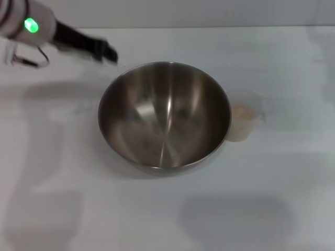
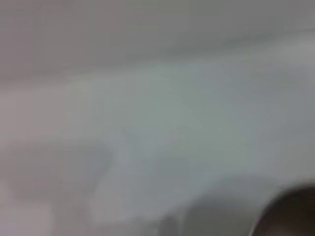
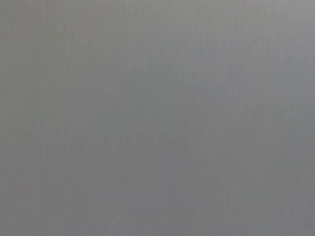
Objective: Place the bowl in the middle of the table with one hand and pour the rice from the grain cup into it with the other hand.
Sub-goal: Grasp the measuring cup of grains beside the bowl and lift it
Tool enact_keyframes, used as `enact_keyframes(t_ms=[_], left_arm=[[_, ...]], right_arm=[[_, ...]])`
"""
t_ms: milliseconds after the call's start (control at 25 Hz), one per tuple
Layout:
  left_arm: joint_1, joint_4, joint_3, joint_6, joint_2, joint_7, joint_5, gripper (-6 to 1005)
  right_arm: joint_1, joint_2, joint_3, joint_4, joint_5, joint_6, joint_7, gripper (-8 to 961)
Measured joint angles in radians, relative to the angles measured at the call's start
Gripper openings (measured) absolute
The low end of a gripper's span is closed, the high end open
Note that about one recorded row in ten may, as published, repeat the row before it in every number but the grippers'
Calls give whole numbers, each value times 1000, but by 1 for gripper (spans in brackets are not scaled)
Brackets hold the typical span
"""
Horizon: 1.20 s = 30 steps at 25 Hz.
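The steel bowl [image 1: 165,115] stands upright and empty in the middle of the white table [image 1: 167,219]. The clear grain cup [image 1: 244,122] stands just right of the bowl, touching or nearly touching its rim, with pale rice [image 1: 242,113] inside. My left gripper [image 1: 107,53] hangs at the far left, just beyond the bowl's far-left rim, apart from it and holding nothing. A dark curved edge of the bowl [image 2: 290,216] shows in the left wrist view. My right gripper is out of view; the right wrist view shows only plain grey.
The table's far edge [image 1: 209,27] runs along the back. A cable [image 1: 31,60] loops under the left arm at the far left.
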Motion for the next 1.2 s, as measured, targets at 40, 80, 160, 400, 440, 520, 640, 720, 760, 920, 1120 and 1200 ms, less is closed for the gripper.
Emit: enact_keyframes(t_ms=[40, 80, 160, 400, 440, 520, 640, 720, 760, 920, 1120, 1200], left_arm=[[39, -122, -27, 11, -2, 18, -33, 285], [39, -122, -27, 11, -2, 18, -33, 325], [67, -176, -32, 42, -2, 35, -54, 406], [302, -330, 63, 595, -4, 221, -99, 518], [385, -311, 157, 897, -5, 277, -102, 526], [442, -278, 241, 1146, -5, 294, -103, 542], [505, -161, 386, 1628, -4, 243, -102, 565], [515, -113, 421, 1776, -3, 192, -96, 572], [525, -10, 468, 2039, 4, -5, -37, 571], [514, 165, 455, 2237, 30, -481, 178, 568], [480, 350, 462, 2293, 73, -837, 297, 580], [480, 387, 472, 2294, 74, -845, 297, 588]], right_arm=[[0, 0, 0, 0, 0, 0, 0, 626], [0, 0, 1, 1, 0, 0, 0, 626], [1, 0, 1, 3, 0, 0, 0, 625], [5, 0, 1, 5, 0, -2, 0, 626], [5, 0, 1, 6, 0, -2, 0, 626], [6, 0, 1, 6, 0, -2, 0, 626], [6, 0, 1, 7, 0, -2, 0, 627], [4, 1, 1, 9, 0, -2, 0, 625], [1, 2, 1, 10, 0, -2, 0, 625], [-14, 11, 1, 14, 0, -2, 3, 625], [-60, 34, -6, 23, -5, -27, 4, 625], [-84, 48, -13, 25, -7, -50, 4, 626]])
